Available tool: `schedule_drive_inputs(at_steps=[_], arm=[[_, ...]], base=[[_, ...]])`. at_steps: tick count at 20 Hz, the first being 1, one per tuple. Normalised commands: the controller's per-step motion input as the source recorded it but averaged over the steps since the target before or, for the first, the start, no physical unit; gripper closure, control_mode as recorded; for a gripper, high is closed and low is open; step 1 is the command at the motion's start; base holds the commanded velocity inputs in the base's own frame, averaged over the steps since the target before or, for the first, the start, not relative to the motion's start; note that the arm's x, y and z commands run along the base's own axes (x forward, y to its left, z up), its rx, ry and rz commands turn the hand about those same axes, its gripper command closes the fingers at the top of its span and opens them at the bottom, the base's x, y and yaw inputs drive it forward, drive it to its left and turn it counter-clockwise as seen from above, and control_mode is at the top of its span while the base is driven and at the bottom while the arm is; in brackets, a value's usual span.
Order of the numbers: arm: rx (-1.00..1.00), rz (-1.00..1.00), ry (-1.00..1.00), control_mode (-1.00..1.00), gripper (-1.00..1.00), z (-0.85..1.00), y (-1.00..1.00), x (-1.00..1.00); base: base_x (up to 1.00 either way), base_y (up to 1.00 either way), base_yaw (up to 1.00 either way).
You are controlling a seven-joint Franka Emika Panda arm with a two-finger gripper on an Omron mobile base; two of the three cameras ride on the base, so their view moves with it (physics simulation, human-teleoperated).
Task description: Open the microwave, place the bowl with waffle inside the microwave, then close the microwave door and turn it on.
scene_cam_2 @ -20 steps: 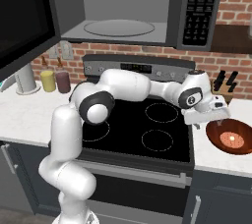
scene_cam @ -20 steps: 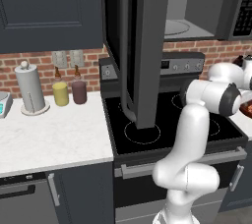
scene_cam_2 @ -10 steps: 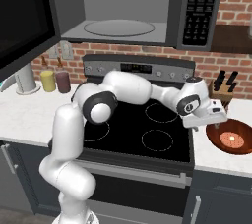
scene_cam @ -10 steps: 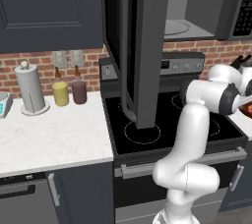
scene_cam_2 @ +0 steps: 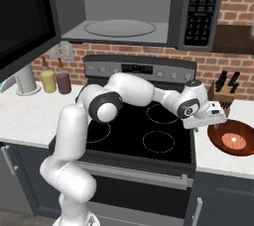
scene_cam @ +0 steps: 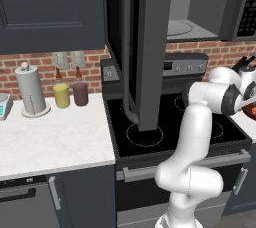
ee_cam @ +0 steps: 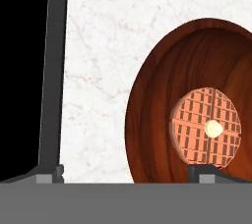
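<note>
Take the stove [scene_cam_2: 144, 131] as your landmark. The bowl [scene_cam_2: 233, 140] sits on the white counter [scene_cam_2: 218, 158] just right of the stove, upright, its mouth facing up. In it lies the waffle [scene_cam_2: 233, 141], flat on the bowl's floor, round, with a pale dab at its centre. In the hand view you see the bowl [ee_cam: 162, 115] from above with the waffle [ee_cam: 197, 120] inside it; being round, neither has a long axis to note. Behind the bowl, against the brick wall, stands a knife block [scene_cam_2: 225, 91].

The microwave [scene_cam_2: 149, 7] hangs above the stove with its cavity open; you can see the round turntable [scene_cam_2: 119, 28] on its grey floor, with nothing on it. The microwave door [scene_cam_2: 25, 22] is swung out to the left of the stove, its black glass facing the right base camera. In the left base view the door [scene_cam: 150, 47] stands edge-on over the stove's front left burner. The button panel [scene_cam_2: 201, 7] is on the microwave's right side.

Your end effector [scene_cam_2: 214, 119] hovers just over the bowl's left rim, at the stove's right edge. Its jaws stand wide apart: in the hand view one fingertip [ee_cam: 49, 174] is over the stove edge, the other over the bowl. It holds nothing, and you cannot tell whether it touches the rim.
</note>
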Motion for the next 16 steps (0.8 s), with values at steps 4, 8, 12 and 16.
schedule_drive_inputs(at_steps=[4, 8, 12, 16], arm=[[0.00, 0.00, 0.00, -1.00, -1.00, -0.15, -0.04, 0.19], [0.00, 0.00, 0.00, -1.00, -1.00, -0.22, -0.10, 0.14], [0.00, 0.00, -0.02, -1.00, -1.00, -0.10, -0.21, 0.04], [0.00, 0.00, -0.04, -1.00, -1.00, -0.01, -0.19, 0.00]], base=[[0.00, 0.00, 0.00], [0.00, 0.00, 0.00], [0.00, 0.00, 0.00], [0.00, 0.00, 0.00]])
